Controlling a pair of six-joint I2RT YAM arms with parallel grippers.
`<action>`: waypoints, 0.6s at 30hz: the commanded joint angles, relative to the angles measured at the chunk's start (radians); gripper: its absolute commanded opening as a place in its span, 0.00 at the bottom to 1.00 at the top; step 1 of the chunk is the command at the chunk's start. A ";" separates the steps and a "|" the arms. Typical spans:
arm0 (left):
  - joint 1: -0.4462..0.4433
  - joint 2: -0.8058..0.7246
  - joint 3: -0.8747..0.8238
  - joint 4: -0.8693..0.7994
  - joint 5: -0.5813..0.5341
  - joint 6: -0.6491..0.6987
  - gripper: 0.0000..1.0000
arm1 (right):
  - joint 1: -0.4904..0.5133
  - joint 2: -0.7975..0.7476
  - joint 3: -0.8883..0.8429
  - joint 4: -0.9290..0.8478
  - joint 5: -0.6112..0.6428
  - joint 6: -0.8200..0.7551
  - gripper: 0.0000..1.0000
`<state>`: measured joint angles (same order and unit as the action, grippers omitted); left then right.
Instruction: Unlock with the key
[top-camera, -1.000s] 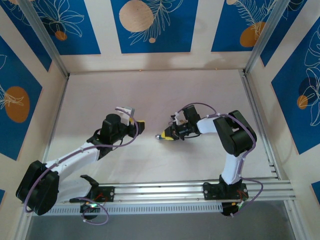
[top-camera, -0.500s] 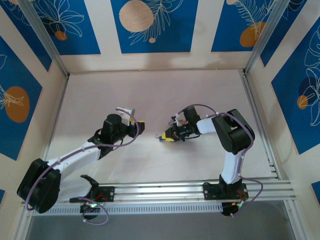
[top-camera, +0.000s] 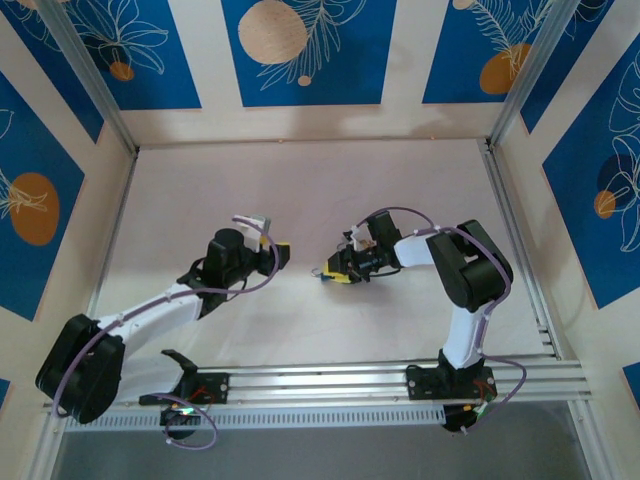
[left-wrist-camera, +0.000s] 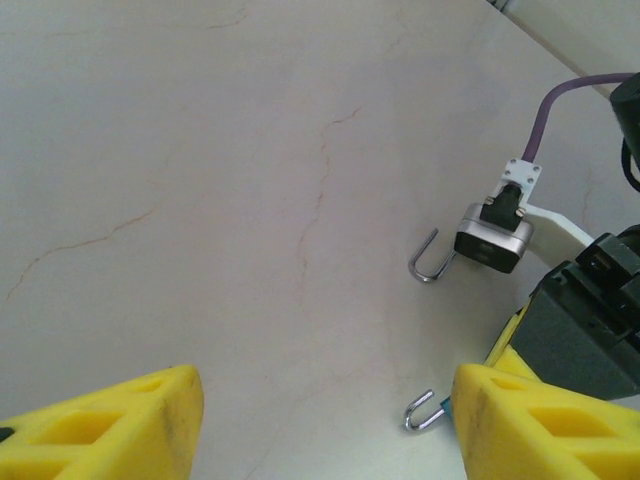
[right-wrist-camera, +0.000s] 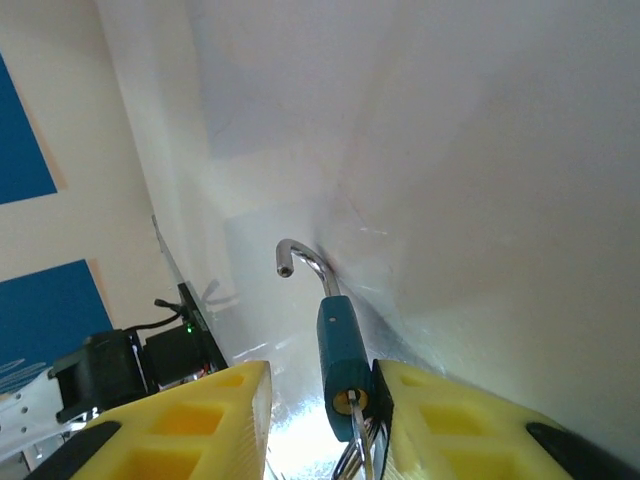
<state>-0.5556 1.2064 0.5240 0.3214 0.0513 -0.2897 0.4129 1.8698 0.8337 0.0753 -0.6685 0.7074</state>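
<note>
My right pincer (right-wrist-camera: 320, 388), pressed together a moment ago, now parts around the padlock (right-wrist-camera: 338, 350) at lower centre; its shackle (right-wrist-camera: 300, 255) shows a free end, suggesting the unlocking is done. Left pincer (left-wrist-camera: 322, 400) spread.

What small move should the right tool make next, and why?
Probably open wider and back away: the shackle of the padlock already stands free at one end, and the right tool shows a gap beside the padlock, so unlocking looks done.

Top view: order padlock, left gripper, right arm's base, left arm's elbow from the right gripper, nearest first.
From the right gripper:
1. padlock, between its jaws
2. left gripper, just left
3. right arm's base, bottom right
4. left arm's elbow, far left
</note>
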 joint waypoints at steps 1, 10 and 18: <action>0.005 0.049 -0.010 0.028 0.012 -0.018 0.64 | -0.005 -0.026 0.015 -0.140 0.107 -0.015 0.36; -0.061 0.224 0.089 -0.053 -0.023 -0.012 0.61 | -0.002 -0.065 0.044 -0.249 0.193 -0.056 0.40; -0.114 0.305 0.140 -0.055 -0.039 -0.025 0.60 | 0.008 -0.088 0.062 -0.330 0.280 -0.092 0.42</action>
<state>-0.6624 1.5028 0.6422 0.2707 0.0319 -0.2985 0.4267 1.8095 0.8951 -0.1539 -0.4805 0.6456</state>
